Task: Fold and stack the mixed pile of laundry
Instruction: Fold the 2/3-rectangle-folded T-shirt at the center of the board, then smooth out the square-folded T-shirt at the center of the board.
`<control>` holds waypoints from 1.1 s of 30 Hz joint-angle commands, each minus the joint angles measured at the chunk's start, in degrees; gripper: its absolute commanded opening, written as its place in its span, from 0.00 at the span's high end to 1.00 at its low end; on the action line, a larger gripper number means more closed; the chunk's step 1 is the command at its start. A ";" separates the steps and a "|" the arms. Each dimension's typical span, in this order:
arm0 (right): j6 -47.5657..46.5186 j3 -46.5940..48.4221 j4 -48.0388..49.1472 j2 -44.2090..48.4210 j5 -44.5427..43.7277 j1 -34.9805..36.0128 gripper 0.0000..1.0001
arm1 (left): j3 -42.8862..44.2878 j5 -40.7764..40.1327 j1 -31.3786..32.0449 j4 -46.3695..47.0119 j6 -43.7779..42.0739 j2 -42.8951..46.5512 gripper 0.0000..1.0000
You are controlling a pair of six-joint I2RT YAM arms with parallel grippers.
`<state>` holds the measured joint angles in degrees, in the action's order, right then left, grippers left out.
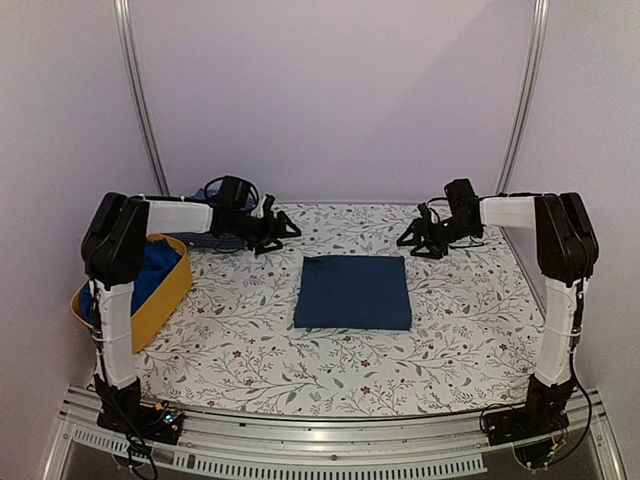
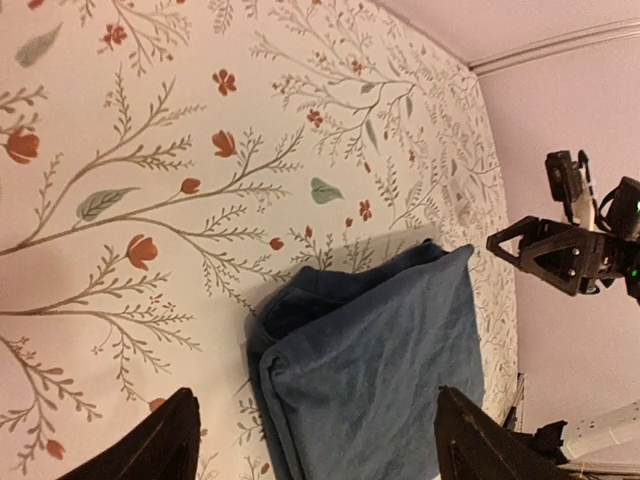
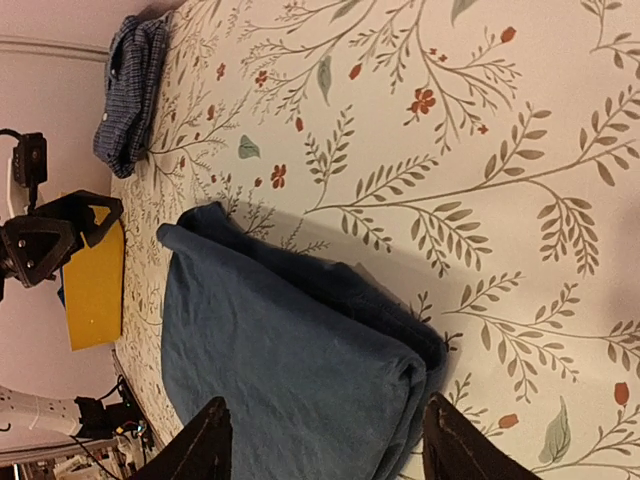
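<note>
The folded navy piece [image 1: 353,292] lies flat at the middle of the table [image 1: 480,330] — soft, limp, light (I'd guess), best pinched at a folded edge. The left gripper [image 1: 280,233] and right gripper [image 1: 412,246] hover beyond it, both spread, empty.

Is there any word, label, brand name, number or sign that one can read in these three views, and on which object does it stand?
None: no text can be read in any view.
The folded blue cloth, the checked shirt, the yellow tub and the floral table cover show no lettering, tag or logo.
</note>
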<state>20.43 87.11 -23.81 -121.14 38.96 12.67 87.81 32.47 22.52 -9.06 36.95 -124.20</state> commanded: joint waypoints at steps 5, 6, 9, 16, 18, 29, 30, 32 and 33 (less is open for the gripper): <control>4.89 -8.49 9.38 12.56 12.38 3.00 0.30 | -8.49 8.75 3.50 9.85 -5.61 9.92 0.16; 5.93 -8.72 10.77 11.97 13.69 3.99 0.30 | -8.45 9.70 4.50 10.96 -5.82 8.84 0.16; 8.51 -9.46 15.24 8.76 16.79 6.10 0.30 | -8.20 12.40 6.75 16.46 -4.26 5.44 0.16; 10.23 -6.89 20.32 -1.97 20.04 5.85 0.31 | 0.53 14.78 7.58 21.38 0.73 -6.46 0.18; 10.21 -4.76 21.44 -5.25 20.10 4.70 0.31 | 4.62 13.74 7.11 20.67 1.57 -10.54 0.18; 11.16 11.72 16.53 -16.48 20.36 1.57 0.33 | 11.26 9.74 0.85 19.20 5.49 -13.71 0.21; 11.09 11.54 15.68 -14.14 20.10 1.62 0.32 | 9.82 10.06 0.91 18.59 4.20 -11.36 0.20; 11.02 9.29 14.60 -9.27 19.69 1.92 0.28 | 5.81 10.56 1.91 16.75 1.44 -5.76 0.19; 11.37 7.20 14.96 -5.17 19.71 2.38 0.27 | 3.42 11.22 2.68 16.07 0.56 -2.87 0.19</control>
<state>31.59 96.92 -6.81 -136.03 59.18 14.17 96.57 42.83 23.81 9.34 41.58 -138.63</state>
